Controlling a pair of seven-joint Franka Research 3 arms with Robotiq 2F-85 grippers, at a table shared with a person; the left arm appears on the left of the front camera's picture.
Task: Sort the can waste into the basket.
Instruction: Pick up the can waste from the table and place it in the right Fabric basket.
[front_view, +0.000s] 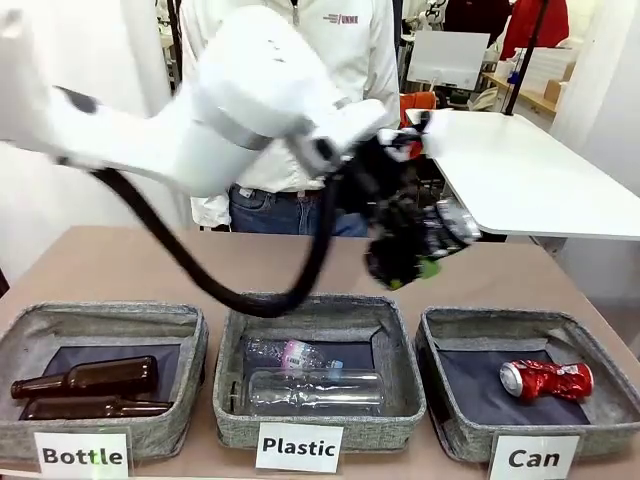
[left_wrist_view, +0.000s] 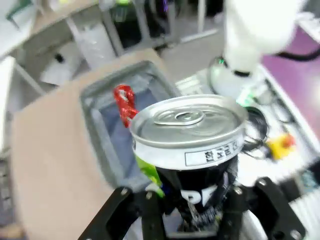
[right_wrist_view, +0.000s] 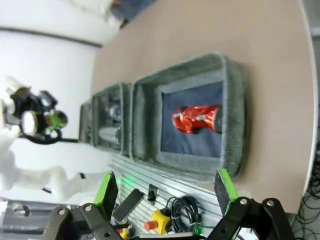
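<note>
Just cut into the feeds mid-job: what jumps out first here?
The left gripper, raised over the table between the "Plastic" basket and the "Can" basket, is shut on the black-silver can, its silver top filling the left wrist view. The crushed red can already lies in the "Can" basket. The right gripper hangs open off to the right of that basket.

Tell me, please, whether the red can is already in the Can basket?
Yes: the red can lies on its side on the Can basket's dark floor.
</note>
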